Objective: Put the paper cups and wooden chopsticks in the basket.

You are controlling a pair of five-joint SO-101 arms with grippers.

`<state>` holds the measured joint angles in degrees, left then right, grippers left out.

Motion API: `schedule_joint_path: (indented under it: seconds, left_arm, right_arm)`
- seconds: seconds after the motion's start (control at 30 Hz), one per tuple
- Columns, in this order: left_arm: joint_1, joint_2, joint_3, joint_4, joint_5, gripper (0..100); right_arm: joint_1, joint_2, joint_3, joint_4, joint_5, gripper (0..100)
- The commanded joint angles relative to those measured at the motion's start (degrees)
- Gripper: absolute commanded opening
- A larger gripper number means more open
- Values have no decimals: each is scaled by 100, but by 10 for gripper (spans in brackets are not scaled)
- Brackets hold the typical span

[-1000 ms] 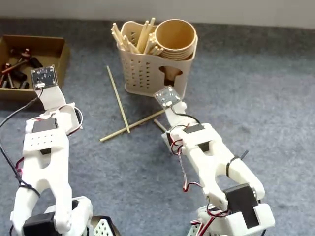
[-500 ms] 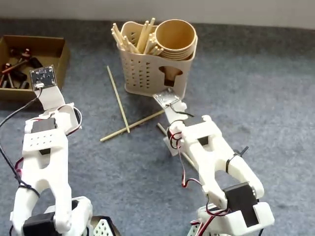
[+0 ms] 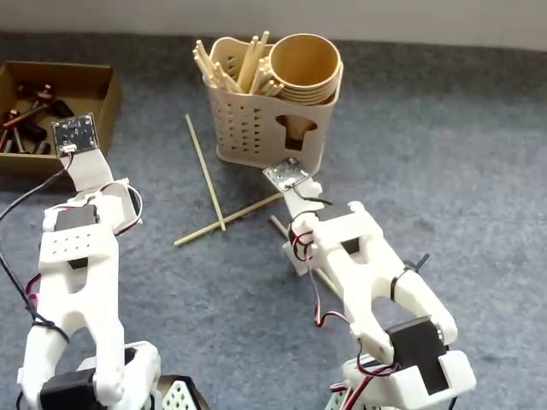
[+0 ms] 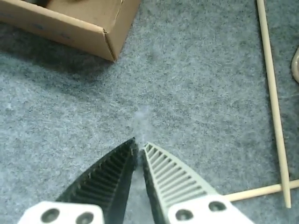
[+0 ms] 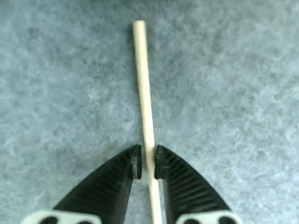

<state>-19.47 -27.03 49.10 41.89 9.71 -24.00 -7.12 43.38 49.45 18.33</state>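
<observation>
The right pincer [image 5: 147, 167] is closing on a chopstick [image 5: 144, 84] lying on the bench [image 3: 444, 154] near the basket [image 3: 248, 128] (left pincer [image 4: 139, 151] closed, empty), so I would lift straight, then tip it upright over the rim.

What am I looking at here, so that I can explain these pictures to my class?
Two small white robot arms sit side by side on a grey carpeted table. The wide picture looks down from above; the other two come from a camera on each arm's wrist. The right gripper has its fingers closing on a wooden chopstick lying on the carpet. The left gripper is shut and empty. The basket holds paper cups and more chopsticks. Two loose chopsticks lie crossed beside it, and a cardboard box sits near the left arm.
</observation>
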Motion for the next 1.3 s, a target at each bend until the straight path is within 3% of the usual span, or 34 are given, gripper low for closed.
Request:
schedule_joint_path:
  seconds: [0.0, 0.27, 0.47, 0.8, 1.1, 1.27]
  left_arm:
    - [-57, -163, -22, -97, -44, 5]
    - [-57, -180, 127, -343, -44, 5]
    - [-57, -198, 127, -343, -44, 5]
    - [-57, -171, 127, -343, -44, 5]
    - [-57, -171, 127, -343, -44, 5]
    - [-145, -171, 127, -343, -44, 5]
  right_arm:
    - [-207, -22, 31, 57, 484, 3]
    - [-189, -259, 145, 409, 545, 5]
    - [-215, -1596, 154, 1218, 527, 5]
    - [-224, -3723, 136, 1191, -765, 5]
    - [-382, -4884, 101, 13, -1644, 5]
    - [-646, -5112, 119, -303, -1670, 5]
